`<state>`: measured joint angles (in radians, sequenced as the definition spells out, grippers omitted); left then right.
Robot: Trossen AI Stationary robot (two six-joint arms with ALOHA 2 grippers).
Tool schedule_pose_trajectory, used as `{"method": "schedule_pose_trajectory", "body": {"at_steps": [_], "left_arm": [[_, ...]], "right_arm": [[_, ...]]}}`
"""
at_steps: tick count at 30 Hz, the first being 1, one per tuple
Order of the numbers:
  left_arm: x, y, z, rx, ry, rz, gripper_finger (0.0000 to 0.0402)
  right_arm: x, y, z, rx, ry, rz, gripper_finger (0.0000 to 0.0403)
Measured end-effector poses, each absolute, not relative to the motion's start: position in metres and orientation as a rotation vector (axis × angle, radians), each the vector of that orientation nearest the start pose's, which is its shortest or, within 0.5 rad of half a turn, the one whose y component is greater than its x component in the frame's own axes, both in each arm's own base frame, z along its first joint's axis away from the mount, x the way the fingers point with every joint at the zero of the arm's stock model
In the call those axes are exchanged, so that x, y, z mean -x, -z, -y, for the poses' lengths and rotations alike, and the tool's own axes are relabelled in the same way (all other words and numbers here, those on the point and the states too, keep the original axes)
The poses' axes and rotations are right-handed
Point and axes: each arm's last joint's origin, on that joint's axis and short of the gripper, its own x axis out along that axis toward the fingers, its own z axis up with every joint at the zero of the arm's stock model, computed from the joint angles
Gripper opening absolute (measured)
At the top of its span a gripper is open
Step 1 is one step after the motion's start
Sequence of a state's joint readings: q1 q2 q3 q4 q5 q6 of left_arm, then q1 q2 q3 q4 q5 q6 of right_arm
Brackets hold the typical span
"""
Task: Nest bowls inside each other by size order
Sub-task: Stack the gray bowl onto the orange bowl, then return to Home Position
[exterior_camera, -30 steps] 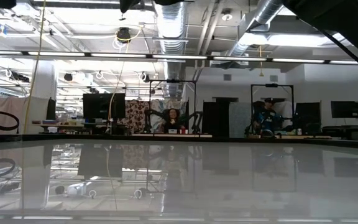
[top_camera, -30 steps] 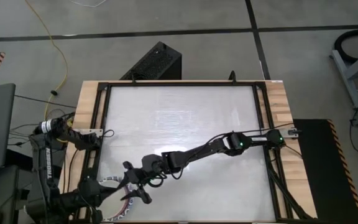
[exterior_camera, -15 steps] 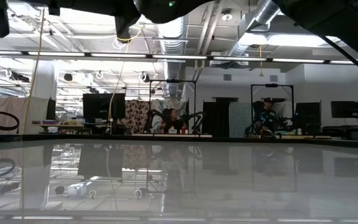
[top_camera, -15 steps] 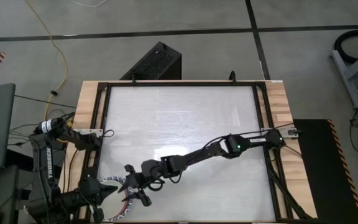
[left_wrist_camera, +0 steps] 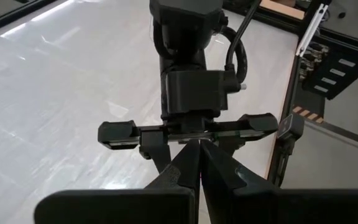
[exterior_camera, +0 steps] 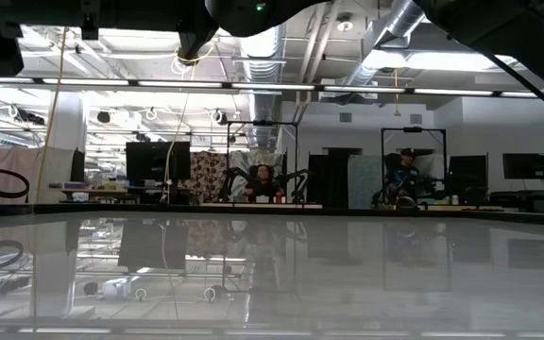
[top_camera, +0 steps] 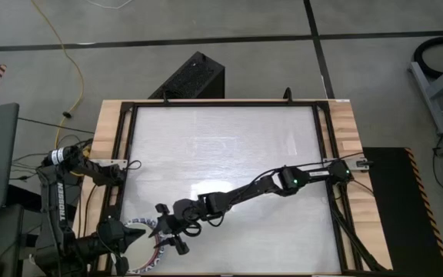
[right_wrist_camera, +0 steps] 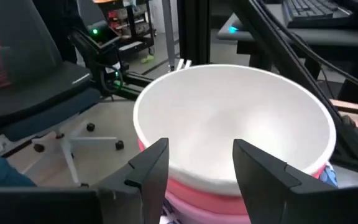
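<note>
Two end effectors meet at the worktop's [top_camera: 229, 154] near left corner: the right end effector [right_wrist_camera: 194, 163] stands wide, fingers straddling the cream-white bowl [right_wrist_camera: 232, 118] stacked on a pink bowl [right_wrist_camera: 229, 202]; the left end effector [left_wrist_camera: 197, 165], closed and empty, faces it.

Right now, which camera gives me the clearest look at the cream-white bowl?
The right wrist view: the cream-white bowl fills it, sitting on a pink bowl, beyond the open right pincer. The high view shows only part of its inside and a patterned rim under the arms. The low and left wrist views show no bowl.
</note>
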<state>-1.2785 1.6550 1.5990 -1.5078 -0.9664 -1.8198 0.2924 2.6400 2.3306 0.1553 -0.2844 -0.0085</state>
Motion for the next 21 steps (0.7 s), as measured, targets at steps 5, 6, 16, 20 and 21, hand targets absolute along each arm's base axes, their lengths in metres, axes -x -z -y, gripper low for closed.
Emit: {"method": "schedule_pose_trajectory", "body": {"at_steps": [5, 6, 16, 20, 21], "left_arm": [[-0.107, -0.329, 0.272, 0.358, -0.361, -0.558, 0.0], [-0.107, -0.329, 0.272, 0.36, -0.362, -0.557, 0.0], [-0.103, -0.354, 0.253, 0.501, -0.341, -0.381, 0.0], [-0.098, -0.377, 0.231, 0.537, -0.299, -0.328, 0.0], [-0.096, -0.383, 0.225, 0.538, -0.288, -0.309, 0.0]], "right_arm": [[-0.569, -0.197, -0.18, 0.009, -0.576, -0.176, 0.0198], [-0.569, -0.196, -0.18, 0.009, -0.576, -0.177, 0.0198], [-0.564, -0.252, -0.164, -0.033, -0.553, -0.093, 0.0198], [-0.547, -0.312, -0.145, -0.026, -0.529, -0.034, 0.0198], [-0.542, -0.326, -0.139, -0.031, -0.521, -0.031, 0.0198]]}}
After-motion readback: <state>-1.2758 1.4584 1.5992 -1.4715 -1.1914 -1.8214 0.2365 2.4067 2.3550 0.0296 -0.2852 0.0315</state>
